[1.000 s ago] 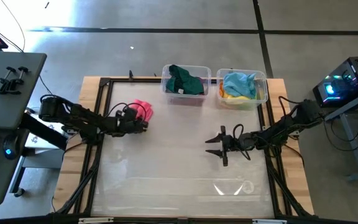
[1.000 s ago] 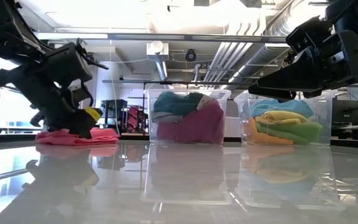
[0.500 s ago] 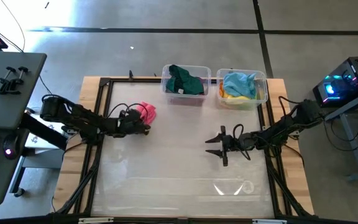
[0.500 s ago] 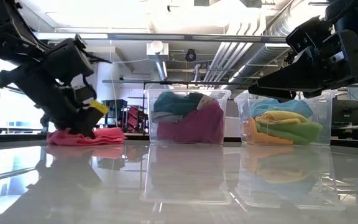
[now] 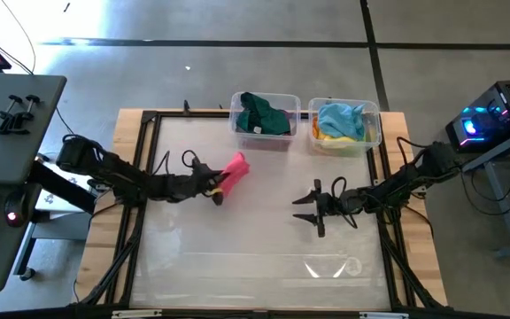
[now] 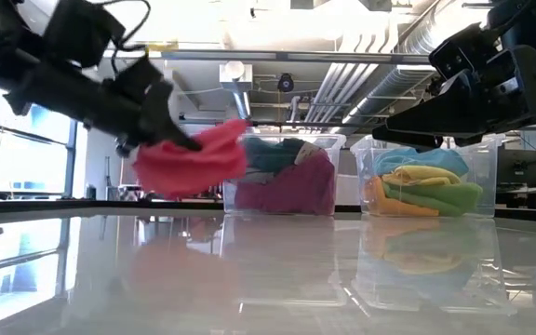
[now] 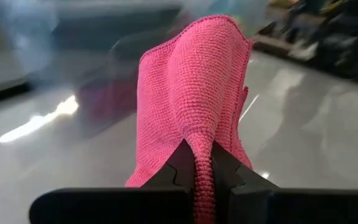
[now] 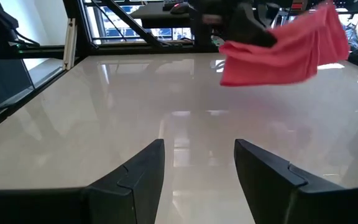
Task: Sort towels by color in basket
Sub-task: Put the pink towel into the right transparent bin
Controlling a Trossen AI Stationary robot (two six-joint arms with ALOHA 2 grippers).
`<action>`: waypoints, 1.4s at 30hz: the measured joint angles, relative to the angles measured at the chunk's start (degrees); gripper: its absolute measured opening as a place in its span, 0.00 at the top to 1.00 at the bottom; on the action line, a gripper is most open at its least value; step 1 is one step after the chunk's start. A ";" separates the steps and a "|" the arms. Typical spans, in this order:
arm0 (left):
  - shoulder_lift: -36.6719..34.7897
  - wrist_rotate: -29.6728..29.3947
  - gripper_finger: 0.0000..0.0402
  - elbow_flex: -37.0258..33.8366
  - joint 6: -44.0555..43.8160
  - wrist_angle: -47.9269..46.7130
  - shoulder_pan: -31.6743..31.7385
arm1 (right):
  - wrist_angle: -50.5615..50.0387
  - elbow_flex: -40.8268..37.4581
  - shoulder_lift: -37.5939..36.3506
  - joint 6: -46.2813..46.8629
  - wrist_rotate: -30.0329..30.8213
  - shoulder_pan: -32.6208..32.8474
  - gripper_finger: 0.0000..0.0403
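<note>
The left gripper [image 7: 202, 180] is clamped shut on a fold of the pink towel [image 5: 235, 168], which hangs clear of the table [image 5: 255, 239]. The cloth's long axis runs straight out ahead of the jaws, away from the wrist. Beyond its free end, close together, stand two bins: the left bin [image 5: 265, 115] with dark green and magenta cloths, and the right bin [image 5: 345, 124] farther off with blue, yellow and orange. By my reading, the left bin is the likely target and the left arm is nearer it. The right gripper [image 5: 312, 207] waits over mid-table, fingers spread wide, holding nothing.
</note>
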 joint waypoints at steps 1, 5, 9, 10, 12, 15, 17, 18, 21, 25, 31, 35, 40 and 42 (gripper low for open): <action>-0.02 0.22 1.00 0.44 0.84 1.00 -0.59 | -0.02 0.01 0.00 -0.02 -0.04 0.00 0.53; 0.11 1.98 1.00 3.72 4.39 1.93 -2.42 | -0.10 0.20 0.00 -1.91 -1.48 0.00 0.53; 2.25 4.01 1.00 8.69 7.50 2.03 -3.43 | -0.17 3.57 -0.02 -7.86 -7.84 0.92 0.53; 3.09 4.76 1.00 10.20 7.64 2.07 -3.60 | -1.07 4.82 -0.02 -10.08 -8.54 1.31 0.53; 5.08 6.17 1.00 13.16 7.70 2.03 -3.72 | -3.89 7.49 -0.02 -14.74 -8.72 2.01 0.53; 8.58 7.79 1.00 17.28 7.73 1.67 -3.72 | -8.82 11.98 -0.02 -19.54 -8.69 2.38 0.53; 10.83 8.05 1.00 19.56 7.76 1.52 -3.50 | -11.10 14.80 -0.02 -21.17 -8.69 2.38 0.53; 11.75 8.08 1.00 20.36 8.02 0.92 -3.32 | -11.91 16.36 -0.02 -21.82 -8.67 2.38 0.53; 14.20 10.09 0.99 22.55 8.51 -1.18 -2.69 | -15.45 20.73 -0.12 -26.39 -8.17 2.38 0.53; 16.70 14.10 0.99 24.31 7.41 -1.59 -1.97 | -25.20 26.05 -0.15 -33.96 1.65 2.42 0.53; 18.62 17.02 0.99 25.83 7.18 -1.86 -1.92 | -42.06 33.42 -0.13 -36.09 13.17 1.40 0.53; 18.69 18.21 0.99 25.85 7.17 -2.65 -1.62 | -49.15 35.53 -0.14 -34.12 12.65 0.10 0.51; 18.64 18.31 0.99 25.85 7.07 -3.56 -1.57 | -51.91 34.88 -0.14 -29.01 11.97 -2.97 0.42; 18.64 18.31 0.99 25.85 7.09 -3.62 -1.57 | -52.59 34.10 -0.13 -26.95 9.84 -4.18 0.39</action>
